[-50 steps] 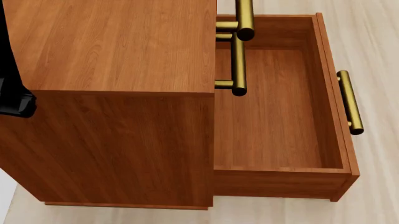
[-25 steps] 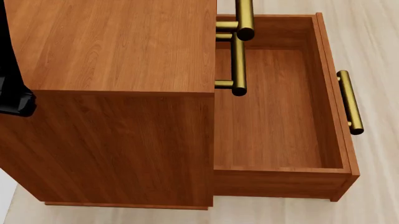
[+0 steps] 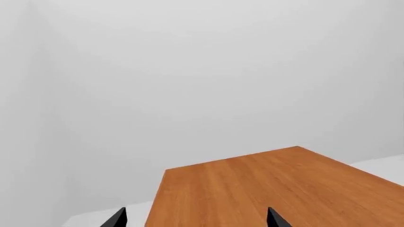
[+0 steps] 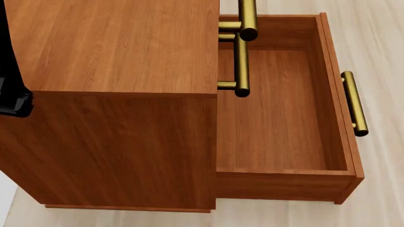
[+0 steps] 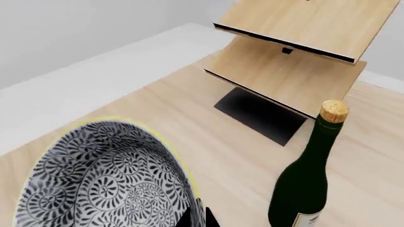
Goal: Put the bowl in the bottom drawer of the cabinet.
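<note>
Bowl right at right gripper, fingers pinching its rim, holding it above pale worktop; green bottle just beside bowl, wooden rack beyond bottle; bowl absent from head view. Bottom drawer pulled out of cabinet, empty, open upward. Left gripper fingers wide, empty, over cabinet top. Right arm carries; move turns on getting bowl over drawer.

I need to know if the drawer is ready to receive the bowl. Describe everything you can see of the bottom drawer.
The bottom drawer is pulled well out of the cabinet. It looks like reddish-brown wood, a box open at the top, its floor bare and nothing inside. A brass bar handle sits on its front. Two upper drawers' brass handles overhang its rear part. Nothing touches it but the cabinet.
</note>
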Motion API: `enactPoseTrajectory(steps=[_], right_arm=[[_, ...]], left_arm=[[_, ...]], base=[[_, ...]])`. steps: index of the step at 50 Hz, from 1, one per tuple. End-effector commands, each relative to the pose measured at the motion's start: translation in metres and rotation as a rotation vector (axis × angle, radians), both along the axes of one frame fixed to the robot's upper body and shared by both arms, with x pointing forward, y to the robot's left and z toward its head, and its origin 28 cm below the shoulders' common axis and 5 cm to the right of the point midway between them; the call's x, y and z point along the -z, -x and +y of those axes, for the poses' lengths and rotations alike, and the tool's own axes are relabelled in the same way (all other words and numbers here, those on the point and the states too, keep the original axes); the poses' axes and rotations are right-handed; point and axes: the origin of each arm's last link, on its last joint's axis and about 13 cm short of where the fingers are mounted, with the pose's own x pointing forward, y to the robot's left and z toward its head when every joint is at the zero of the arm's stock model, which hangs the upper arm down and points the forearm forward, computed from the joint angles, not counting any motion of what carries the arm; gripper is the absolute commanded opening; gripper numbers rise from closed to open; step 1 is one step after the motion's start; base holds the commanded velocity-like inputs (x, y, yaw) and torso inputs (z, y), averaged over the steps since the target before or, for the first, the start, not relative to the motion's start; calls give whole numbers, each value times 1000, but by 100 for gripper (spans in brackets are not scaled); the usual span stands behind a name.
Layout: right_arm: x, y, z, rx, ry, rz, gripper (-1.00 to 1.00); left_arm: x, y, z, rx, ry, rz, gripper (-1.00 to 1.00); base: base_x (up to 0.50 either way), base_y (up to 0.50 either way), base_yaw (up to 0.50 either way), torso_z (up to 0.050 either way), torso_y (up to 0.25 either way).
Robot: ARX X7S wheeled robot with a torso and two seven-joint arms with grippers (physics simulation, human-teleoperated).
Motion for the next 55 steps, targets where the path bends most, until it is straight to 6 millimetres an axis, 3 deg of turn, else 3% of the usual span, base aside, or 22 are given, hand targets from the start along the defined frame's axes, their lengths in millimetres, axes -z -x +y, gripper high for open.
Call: enactPoseTrajectory(steps=[1, 23, 55], right_arm=[[-28, 2, 17, -18, 43, -47, -100], [-67, -6, 29, -79, 107, -136, -100], [-100, -25, 52, -170, 114, -230, -100]], left_arm=[[-3, -4, 2, 26, -14, 5, 100], [-4, -4, 2, 29, -12, 0, 100], [-5, -4, 1, 32, -11, -2, 100]], base=[[14, 0, 0, 0, 0], [5, -2, -5, 0, -3], [6, -3, -6, 0, -3]])
